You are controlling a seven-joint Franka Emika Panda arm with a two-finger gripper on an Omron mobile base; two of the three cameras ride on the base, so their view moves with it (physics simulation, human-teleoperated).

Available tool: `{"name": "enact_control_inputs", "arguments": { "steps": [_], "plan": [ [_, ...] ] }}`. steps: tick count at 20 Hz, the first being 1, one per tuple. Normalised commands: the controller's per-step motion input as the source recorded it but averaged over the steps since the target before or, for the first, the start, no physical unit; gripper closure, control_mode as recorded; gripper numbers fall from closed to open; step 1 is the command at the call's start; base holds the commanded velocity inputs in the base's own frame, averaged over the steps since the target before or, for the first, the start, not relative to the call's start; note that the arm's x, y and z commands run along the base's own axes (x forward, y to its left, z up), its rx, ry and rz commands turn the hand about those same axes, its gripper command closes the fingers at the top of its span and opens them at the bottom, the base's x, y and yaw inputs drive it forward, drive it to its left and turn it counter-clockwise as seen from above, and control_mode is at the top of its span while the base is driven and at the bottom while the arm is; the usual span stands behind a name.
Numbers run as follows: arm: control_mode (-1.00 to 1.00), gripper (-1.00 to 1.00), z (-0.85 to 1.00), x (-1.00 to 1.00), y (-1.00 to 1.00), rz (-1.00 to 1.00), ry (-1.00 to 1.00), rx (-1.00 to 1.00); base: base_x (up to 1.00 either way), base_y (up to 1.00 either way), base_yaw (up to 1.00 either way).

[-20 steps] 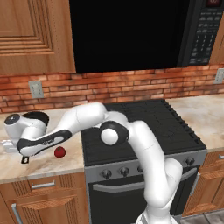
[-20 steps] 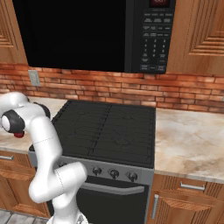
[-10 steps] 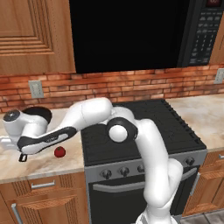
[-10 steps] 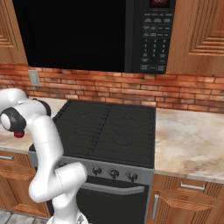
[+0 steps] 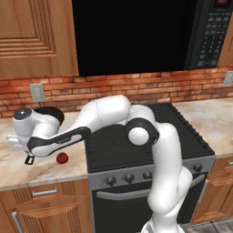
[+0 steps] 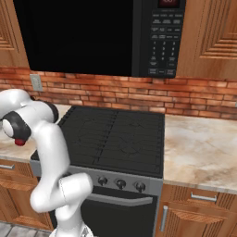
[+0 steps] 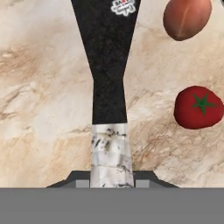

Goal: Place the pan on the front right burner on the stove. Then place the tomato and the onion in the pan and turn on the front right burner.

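The stove is the landmark here: a wide range with a black grated cooktop, a grey steel front and a row of dark knobs, set into a marbled beige counter under a black microwave and a red brick wall. Its front right burner is a patch of black grate with nothing on it.

The white arm rises in front of the stove and reaches well to the stove's left, out over the counter. There the pan is held up off the counter, left of the stove and near the brick wall; in the left base view part of its black round body shows behind the arm's wrist. In the hand view its long handle runs straight away from the gripper, black at the far end and silvery-white at the near end. The jaws are closed on that silvery stretch of the handle, one on each side of it.

The tomato lies on the counter left of the stove, near the counter's front edge and just beside the gripper. The hand view shows it apart from the handle, green stem spot up. The onion, a brownish ball, lies on the counter on the same side of the handle as the tomato, near it but not touching.
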Motion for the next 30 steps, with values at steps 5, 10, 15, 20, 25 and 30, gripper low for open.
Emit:
{"name": "enact_control_inputs", "arguments": {
  "steps": [5,10,15,20,25,30],
  "plan": [
    [-1.00,1.00,0.06,-0.19,-0.50,-0.09,0.00,0.04,0.00,0.00,0.00],
    [-1.00,1.00,0.04,-0.12,-0.50,-0.11,0.00,0.04,0.00,0.00,0.00],
    [-1.00,1.00,0.10,-0.08,-0.50,-0.13,0.00,0.04,0.00,0.00,0.00],
    [-1.00,1.00,0.11,-0.04,-0.49,-0.15,0.00,0.05,0.00,0.00,0.00],
    [-1.00,1.00,0.08,0.00,-0.48,-0.15,0.00,0.05,0.00,0.00,0.00],
    [-1.00,1.00,0.08,0.00,-0.45,-0.18,0.00,0.04,0.00,0.00,0.00]
  ]
}}
